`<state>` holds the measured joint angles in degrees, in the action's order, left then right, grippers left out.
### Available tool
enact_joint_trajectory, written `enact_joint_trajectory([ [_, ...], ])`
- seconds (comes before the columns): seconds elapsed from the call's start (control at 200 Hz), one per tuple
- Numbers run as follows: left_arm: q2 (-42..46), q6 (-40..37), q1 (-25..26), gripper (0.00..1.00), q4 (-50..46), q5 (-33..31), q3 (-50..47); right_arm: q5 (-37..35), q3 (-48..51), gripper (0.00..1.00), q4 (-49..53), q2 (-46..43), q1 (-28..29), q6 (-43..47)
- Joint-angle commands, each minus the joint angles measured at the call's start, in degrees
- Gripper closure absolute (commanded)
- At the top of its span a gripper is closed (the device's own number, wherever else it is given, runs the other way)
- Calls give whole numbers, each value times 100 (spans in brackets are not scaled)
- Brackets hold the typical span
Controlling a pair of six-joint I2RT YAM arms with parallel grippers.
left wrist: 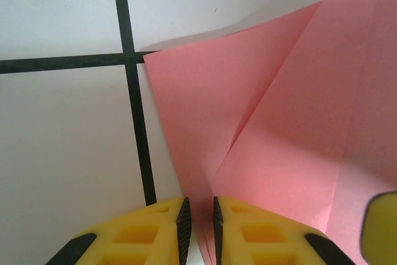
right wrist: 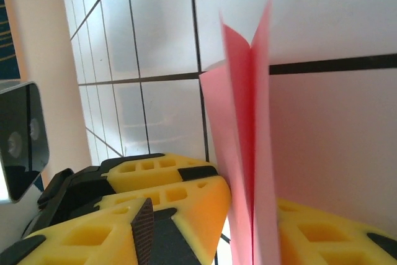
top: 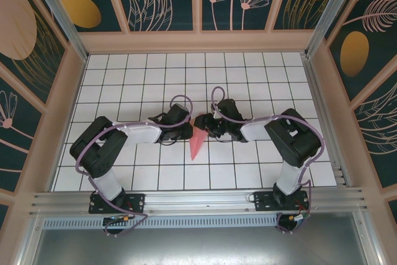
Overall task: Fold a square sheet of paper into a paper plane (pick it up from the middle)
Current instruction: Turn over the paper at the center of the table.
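Because the square sheet of paper is thin and floppy, I read the two-sided hold as a way to keep its creased layers together while a fold is worked in. It is no plain square now. From above it shows as a narrow salmon-pink wedge with its tip aimed at the near edge of the worktop. It sits about midway between the left and right edges, somewhat closer to the near edge than the far one.

Through the left wrist camera the sheet shows creases converging low in the view. A soft shadow lies under its far corner, so I judge that part rides just off the tiles. Through the right wrist camera it stands on edge as a tight V of two layers.

The left tool has its yellow fingers drawn nearly together. The paper's edge runs down into the slim gap between the pads, so I take it as clamped on the sheet. From above, that tool sits against the left flank of the wedge's wider far part.

The right tool meets the same part from the opposite side. Its own camera shows yellow fingers on either side of the upright V. Whether they press the paper or stand just clear of it, I cannot tell.
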<state>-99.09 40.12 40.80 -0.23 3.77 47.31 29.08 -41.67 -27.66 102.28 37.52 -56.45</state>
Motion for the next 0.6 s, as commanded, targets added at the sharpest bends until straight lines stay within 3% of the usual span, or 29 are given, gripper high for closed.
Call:
enact_joint_trajectory([
  [0.0, -172, 101, 33, 79, 64, 110, -198, -400, 21, 54, 226, -122, 214, -178],
  [0.33, 55, 197, 29, 79, 260, 225, -287, -599, -265, 82, 631, 182, 264, 189],
  [0.41, 480, 283, 33, 78, 217, 43, -356, -625, -364, 88, 830, 63, 252, 377],
  [0.595, 1745, 646, 34, 71, 73, -764, -750, -1672, -1264, 95, 2957, -578, 247, 1632],
])
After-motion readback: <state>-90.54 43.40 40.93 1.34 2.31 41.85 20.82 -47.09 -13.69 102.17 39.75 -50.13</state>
